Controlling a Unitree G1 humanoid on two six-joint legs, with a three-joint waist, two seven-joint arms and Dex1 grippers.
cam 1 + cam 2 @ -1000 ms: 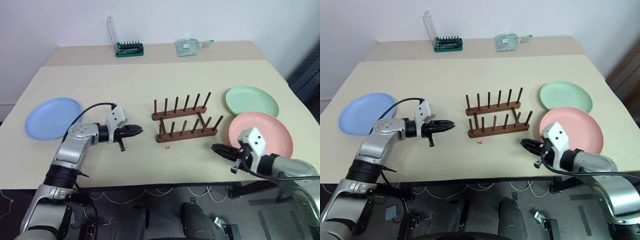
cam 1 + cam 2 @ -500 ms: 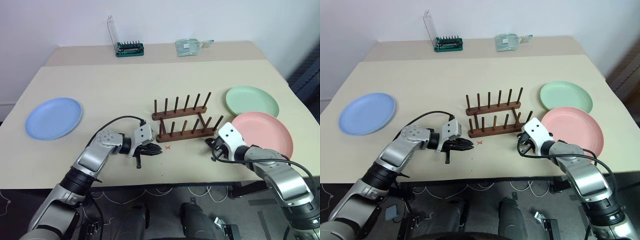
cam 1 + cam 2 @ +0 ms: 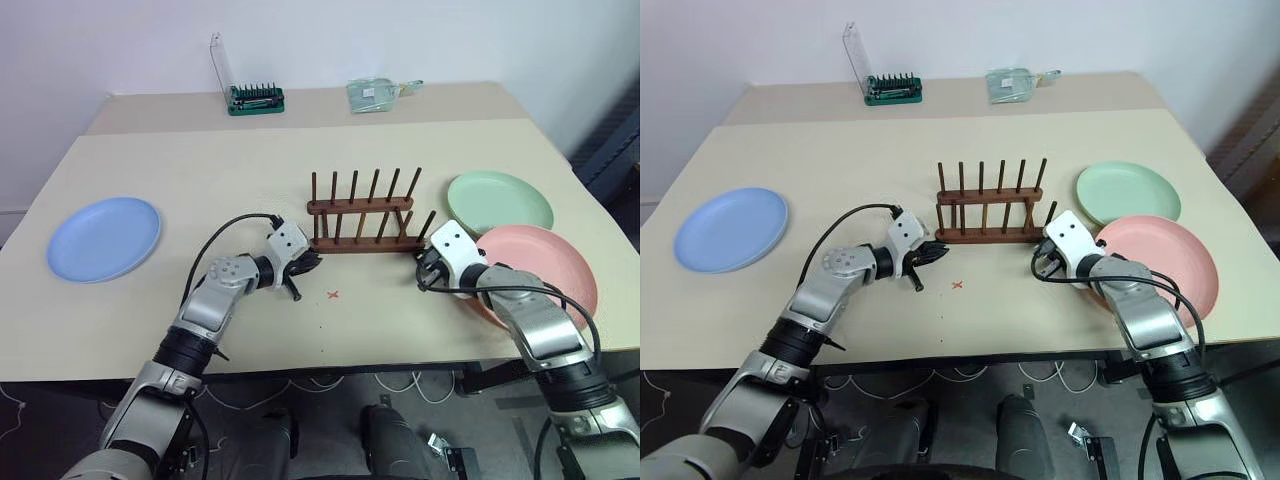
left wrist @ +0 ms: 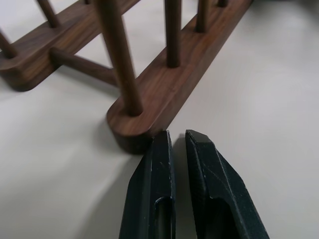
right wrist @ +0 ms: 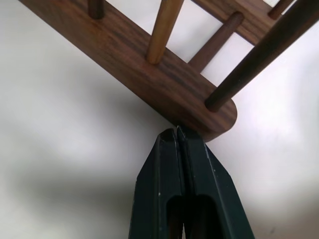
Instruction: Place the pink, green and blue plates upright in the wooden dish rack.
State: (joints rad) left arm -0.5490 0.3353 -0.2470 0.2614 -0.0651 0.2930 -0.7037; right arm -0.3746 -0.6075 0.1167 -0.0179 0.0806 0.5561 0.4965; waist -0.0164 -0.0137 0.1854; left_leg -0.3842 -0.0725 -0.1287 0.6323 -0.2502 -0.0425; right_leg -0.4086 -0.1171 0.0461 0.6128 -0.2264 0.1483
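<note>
We find no words, labels, brand names or numbers that can be read anywhere. The single sign is a small red cross mark on the tabletop, just in front of the wooden dish rack.

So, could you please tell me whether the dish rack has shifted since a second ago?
Yes. The dish rack has turned, its near rail now lying parallel to the table edge, with a claw tip at each end.
</note>
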